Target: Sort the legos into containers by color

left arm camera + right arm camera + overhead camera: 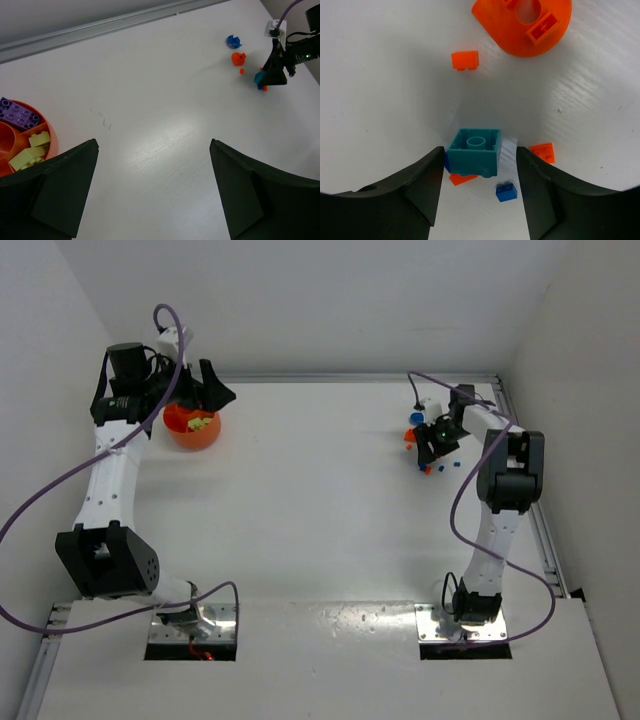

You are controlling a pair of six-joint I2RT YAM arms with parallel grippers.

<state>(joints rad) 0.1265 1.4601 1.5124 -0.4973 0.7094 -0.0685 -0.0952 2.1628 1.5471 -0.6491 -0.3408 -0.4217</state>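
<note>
Black fingers (415, 190) of my right gripper (432, 452) fill the bottom of the wrist view, and between them sits the teal brick (474, 150), hollow side up. The jaws stand partly open around it and grip nothing: bare table shows between the brick and one finger, while the other finger is almost touching it. That lopsided fit is my first worry. If I close from here, I judge the nearer finger would arrive first and shove or twist the brick instead of clamping it. The brick also seems to rest among clutter. An orange scrap (460, 179) and a small blue brick (506, 192) lie just under its near edge, and an orange brick (543, 151) lies close to one fingertip. A squeeze could tip the teal piece or trap a wrong colour with it. My left gripper (153, 142) hangs spread wide and empty, well apart across the table, just beside the orange bowl (50, 140). That bowl holds a purple brick (19, 114) and yellow-green bricks (30, 152). The carry over there looks long, so a weak pinch may drop the brick on the way. I see no place marked out for teal, so it could land among the wrong colours.
</note>
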